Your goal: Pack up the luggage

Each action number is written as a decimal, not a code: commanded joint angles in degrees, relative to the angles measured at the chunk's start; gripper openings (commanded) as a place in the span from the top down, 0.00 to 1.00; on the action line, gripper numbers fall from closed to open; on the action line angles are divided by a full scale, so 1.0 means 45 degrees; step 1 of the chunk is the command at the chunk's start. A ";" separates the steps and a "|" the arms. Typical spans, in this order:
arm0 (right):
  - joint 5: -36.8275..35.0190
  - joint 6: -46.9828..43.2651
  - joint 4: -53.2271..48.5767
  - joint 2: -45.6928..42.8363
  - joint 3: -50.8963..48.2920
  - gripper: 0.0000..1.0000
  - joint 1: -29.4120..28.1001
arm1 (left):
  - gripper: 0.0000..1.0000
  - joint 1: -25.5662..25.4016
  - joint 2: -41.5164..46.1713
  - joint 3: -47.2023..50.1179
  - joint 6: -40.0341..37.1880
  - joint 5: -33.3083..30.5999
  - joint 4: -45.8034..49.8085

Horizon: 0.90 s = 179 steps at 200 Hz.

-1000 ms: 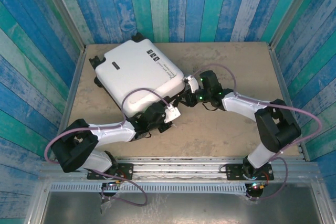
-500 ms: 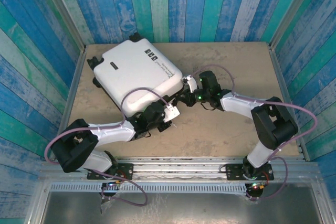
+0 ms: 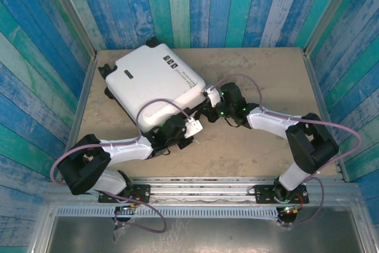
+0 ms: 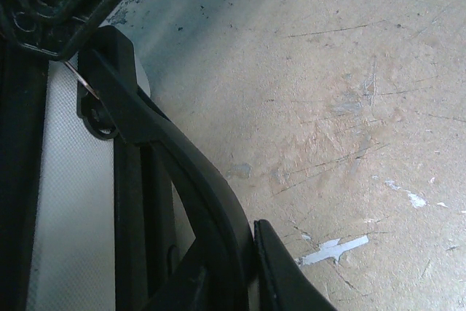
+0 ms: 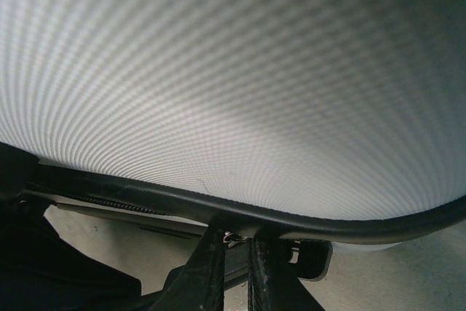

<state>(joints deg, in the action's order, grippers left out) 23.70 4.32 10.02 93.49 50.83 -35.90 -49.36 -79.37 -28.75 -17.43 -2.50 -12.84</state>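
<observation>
- The luggage (image 3: 155, 78) lies flat with its lid down, at the far left corner of the tabletop (image 3: 266, 69). It is turned a bit crooked to the edges.
- Its white shell looks hard and smooth. I think it will not bend, and the jaws would slip on it.
- It is big, so I guess it is heavy to push. It is much too wide for the jaws to go around.
- The good places to hold are the small black parts: the handles, the zip edge (image 5: 218, 209) and the zip pulls.
- The left jaws are at the near side of the luggage. They look clamped on a thin, curved black piece (image 4: 160, 143) with a thin metal pin at its far end.
- The right jaws are at the right corner, under the shell. They are pressed almost together at the zip edge, with a small shiny bit (image 5: 231, 237) between them. It may be a zip pull, but I cannot tell for sure.
- A hard tug could make thin parts like these slip out.
</observation>
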 commanded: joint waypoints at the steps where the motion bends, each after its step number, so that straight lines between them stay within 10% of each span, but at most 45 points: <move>1: 0.2688 -0.0374 0.1052 0.0323 -0.0213 1.00 -0.1846 | 1.00 -0.0468 -0.0286 -0.0163 0.1343 0.4177 -0.2791; 46: 0.3303 -0.0066 0.1957 -0.0262 -0.0832 0.99 -0.1895 | 1.00 -0.0466 -0.0155 -0.0024 0.1432 0.4005 -0.2974; 85: 0.1910 -0.0274 0.0565 -0.1504 -0.1228 0.68 -0.1662 | 1.00 -0.0467 -0.0067 0.0052 0.1470 0.3886 -0.2931; 179: 0.0691 0.0473 -0.0558 -0.2635 -0.1708 0.57 -0.0225 | 1.00 -0.0462 0.0229 0.0305 0.1588 0.3754 -0.3268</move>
<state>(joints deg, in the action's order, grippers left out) 27.22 4.49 9.39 80.82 43.03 -37.21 -49.47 -79.05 -28.23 -18.00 -2.48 -13.21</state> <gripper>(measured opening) 0.398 0.156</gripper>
